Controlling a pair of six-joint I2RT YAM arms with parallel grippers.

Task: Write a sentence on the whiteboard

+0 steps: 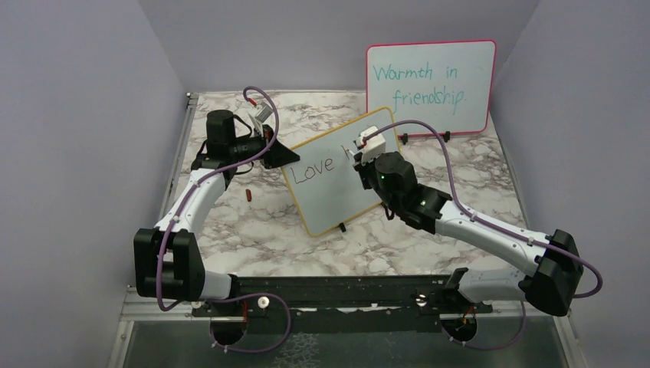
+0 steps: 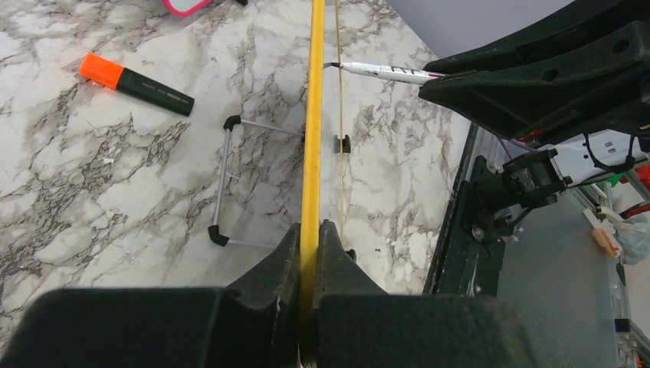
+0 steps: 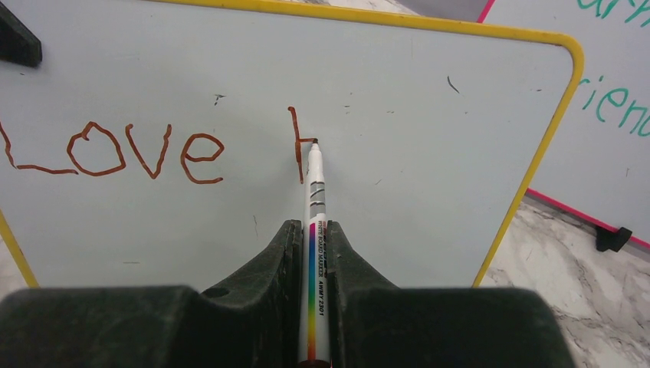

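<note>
The yellow-framed whiteboard [image 1: 337, 184] stands tilted mid-table; it also shows in the right wrist view [image 3: 429, 115] and edge-on in the left wrist view [image 2: 313, 115]. The sentence [image 3: 153, 149] reads "Love" plus a started letter, in dark brownish strokes; it also shows from above [image 1: 316, 169]. My left gripper [image 2: 310, 234] is shut on the board's left edge. My right gripper [image 3: 315, 230] is shut on a white marker [image 3: 315, 199] with a rainbow stripe, its tip touching the board at the started letter. The marker also shows in the left wrist view [image 2: 387, 73].
A pink-framed board [image 1: 429, 86] with teal writing stands at the back right. An orange-capped black marker [image 2: 136, 83] lies on the marble table [image 1: 253, 222] behind the whiteboard; it is hidden from above. A wire stand [image 2: 226, 184] sits behind the board.
</note>
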